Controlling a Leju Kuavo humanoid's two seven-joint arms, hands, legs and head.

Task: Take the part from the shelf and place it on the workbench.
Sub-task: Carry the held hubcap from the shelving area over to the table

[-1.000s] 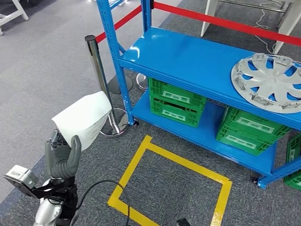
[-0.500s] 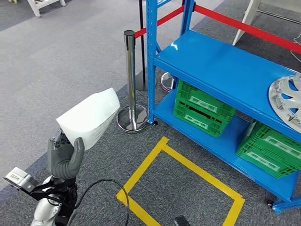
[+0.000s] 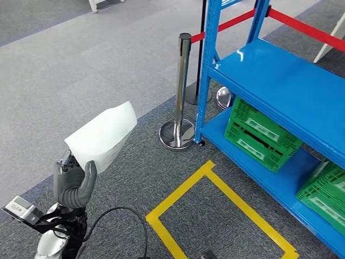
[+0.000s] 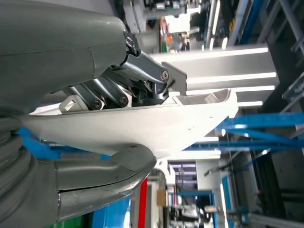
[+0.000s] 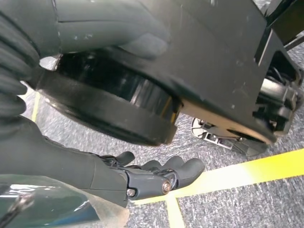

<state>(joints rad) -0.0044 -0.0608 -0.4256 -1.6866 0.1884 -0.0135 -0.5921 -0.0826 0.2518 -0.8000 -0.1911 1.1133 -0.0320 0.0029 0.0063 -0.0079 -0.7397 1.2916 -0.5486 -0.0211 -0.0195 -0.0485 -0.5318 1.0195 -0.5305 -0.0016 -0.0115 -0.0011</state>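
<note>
Carpet, grey and short-piled, runs under everything, marked with a yellow tape square. Blue shelf stands to my right with green crates on its lower deck; a chrome stanchion with red belt sits just beside its corner post. My left hand grips the white part, thumb under, fingers clamped over its edge, held up clear of the shelf. My right hand hangs near the floor tape, fingers loosely extended, holding nothing.
</note>
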